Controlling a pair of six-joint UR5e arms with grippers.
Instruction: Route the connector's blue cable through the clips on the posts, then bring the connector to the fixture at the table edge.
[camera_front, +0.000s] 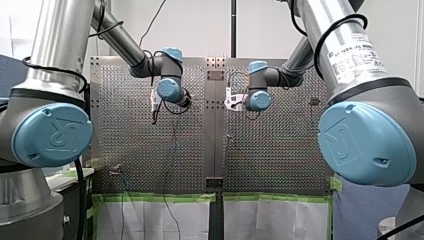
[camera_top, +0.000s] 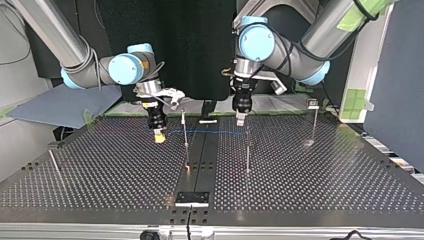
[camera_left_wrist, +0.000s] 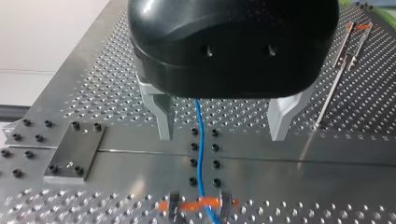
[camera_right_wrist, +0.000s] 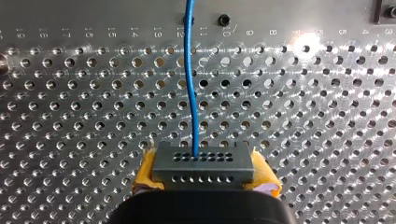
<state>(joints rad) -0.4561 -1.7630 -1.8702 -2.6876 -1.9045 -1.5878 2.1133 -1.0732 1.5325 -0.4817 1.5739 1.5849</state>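
right claw (camera_top: 159, 134) hangs vertical, pinching the connector (camera_right_wrist: 204, 164).

Bright, even light — glare on table (camera_top: 300, 170)

A robotics lab; my left arm (camera_front: 55, 65) and my right arm (camera_front: 350, 60) flank a perforated metal table (camera_front: 280, 150)

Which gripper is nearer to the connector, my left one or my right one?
Right. My right gripper holds the connector between its yellow pads. My left gripper stands apart from it, open, with the blue cable running between its fingers.
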